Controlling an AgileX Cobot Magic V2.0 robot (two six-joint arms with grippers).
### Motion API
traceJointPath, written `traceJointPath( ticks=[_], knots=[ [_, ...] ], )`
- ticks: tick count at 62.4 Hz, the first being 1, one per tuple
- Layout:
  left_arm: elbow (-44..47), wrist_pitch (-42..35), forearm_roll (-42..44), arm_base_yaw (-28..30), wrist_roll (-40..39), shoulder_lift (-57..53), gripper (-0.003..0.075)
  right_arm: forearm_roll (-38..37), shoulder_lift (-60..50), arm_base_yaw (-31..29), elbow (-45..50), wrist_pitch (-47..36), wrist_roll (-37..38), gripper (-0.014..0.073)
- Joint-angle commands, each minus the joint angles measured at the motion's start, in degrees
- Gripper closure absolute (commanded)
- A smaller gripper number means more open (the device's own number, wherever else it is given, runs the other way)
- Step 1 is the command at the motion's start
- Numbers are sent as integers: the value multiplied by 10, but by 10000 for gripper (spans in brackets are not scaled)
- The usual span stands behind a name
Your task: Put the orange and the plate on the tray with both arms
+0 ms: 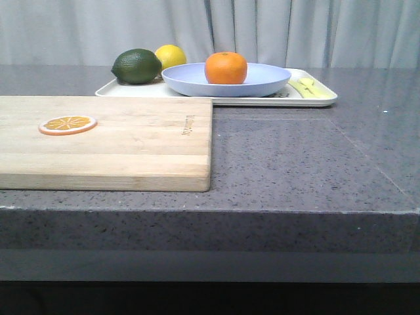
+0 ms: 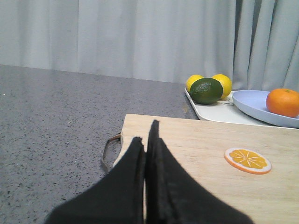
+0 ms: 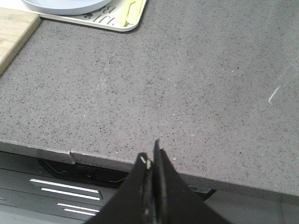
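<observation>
The orange (image 1: 226, 67) sits in the pale-blue plate (image 1: 262, 80), and the plate rests on the cream-white tray (image 1: 315, 98) at the back of the table. They also show in the left wrist view: orange (image 2: 283, 102), plate (image 2: 252, 105), tray (image 2: 219, 113). My left gripper (image 2: 145, 135) is shut and empty, low over the near end of the cutting board. My right gripper (image 3: 150, 156) is shut and empty, above the table's front edge, far from the plate (image 3: 65, 5) and tray (image 3: 100, 19). Neither gripper shows in the front view.
A light wooden cutting board (image 1: 131, 141) with a flat orange slice (image 1: 67, 124) lies at the front left. A dark green lime (image 1: 136, 66) and a yellow lemon (image 1: 170, 56) sit on the tray's left end, a pale yellow-green piece (image 1: 307, 87) on its right end. Curtains hang behind.
</observation>
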Motion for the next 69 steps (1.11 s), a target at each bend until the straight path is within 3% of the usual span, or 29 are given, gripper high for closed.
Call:
traceJointPath(
  ticks=[1, 38, 69],
  knots=[
    [15, -48, 0, -5, -7, -10, 740, -8, 6, -2, -12, -38, -1, 662],
    [15, -48, 0, -5, -7, -10, 740, -10, -3, -2, 3, -59, -1, 662],
    [15, -48, 0, -5, -7, -10, 740, 15, -155, -61, 367, -538, -1, 662]
  ],
)
